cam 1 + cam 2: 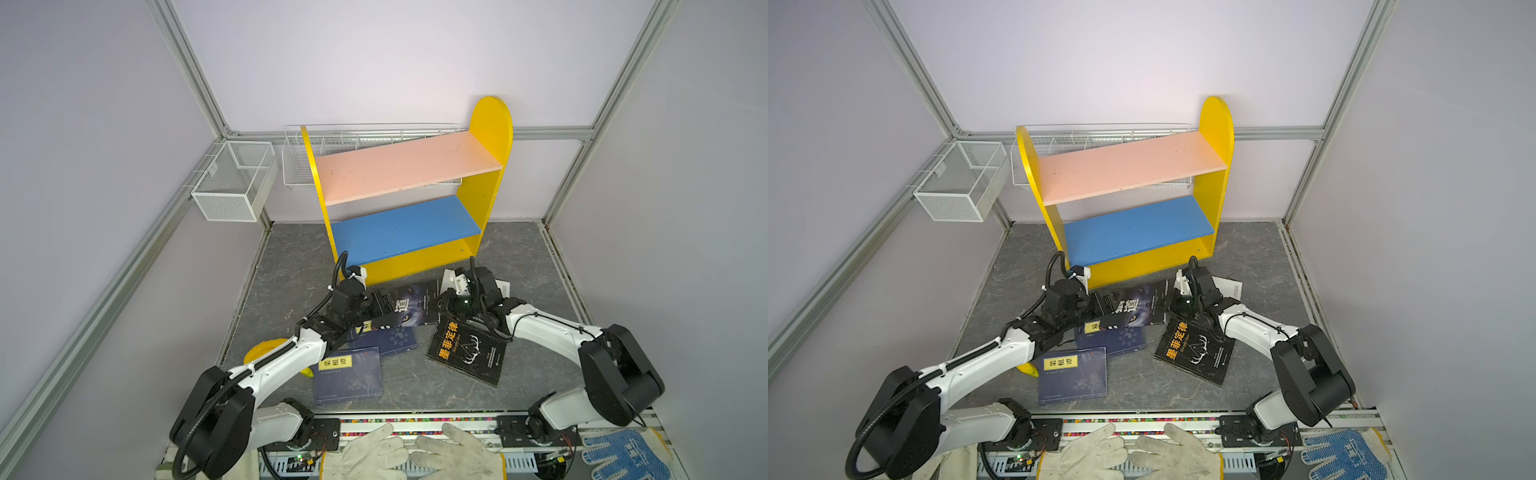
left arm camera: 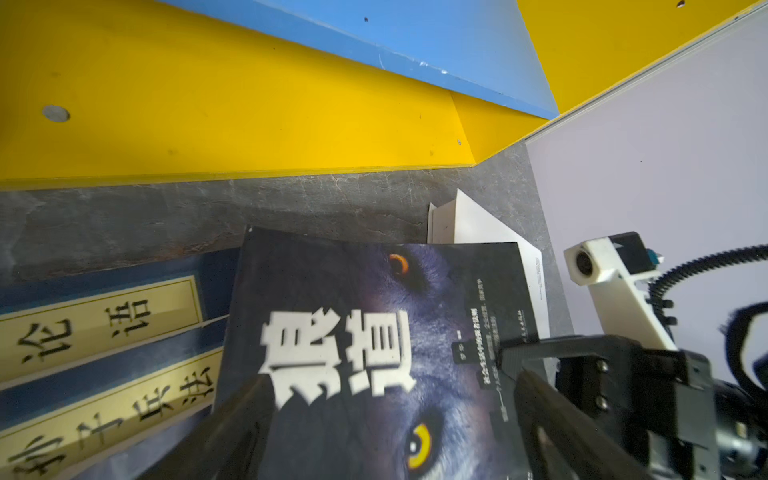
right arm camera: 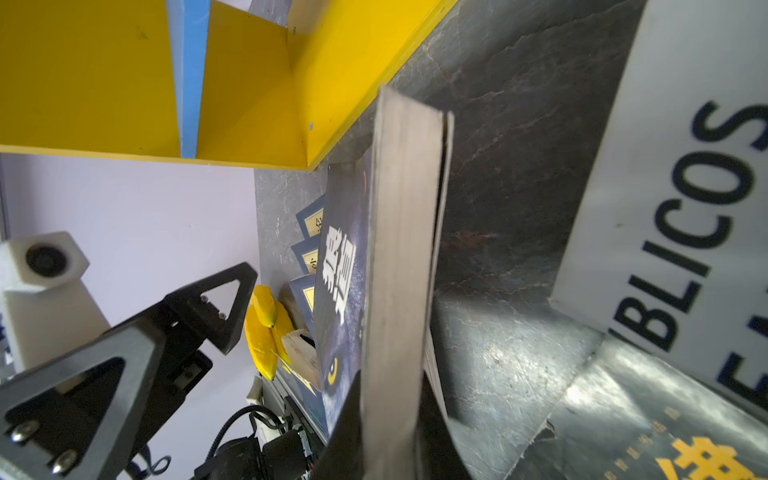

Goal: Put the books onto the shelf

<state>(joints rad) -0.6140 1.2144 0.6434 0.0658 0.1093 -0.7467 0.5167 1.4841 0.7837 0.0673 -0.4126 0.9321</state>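
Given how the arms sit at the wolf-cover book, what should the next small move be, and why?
Probably draw the left gripper away and let the right one move the wolf-cover book: the right gripper clamps its page edge, the left jaws stand open at the opposite side, and both boards of the shelf are bare.

Grey marbled tabletop (image 1: 407, 395). Standing at the back: yellow-sided shelf (image 1: 482, 199). Flat at front centre: navy book with yellow label (image 1: 348, 376). Just behind it: second navy book (image 1: 392, 340). To the right, lying askew: black book with yellow title (image 1: 467, 353). Just before the shelf foot: wolf-cover book (image 1: 411, 307), overlapping two more navy books (image 2: 104, 320) on its left. Farther right, near the shelf's corner: white book (image 1: 1229, 286), mostly hidden. Left side: yellow banana (image 1: 1027, 369), partly hidden.
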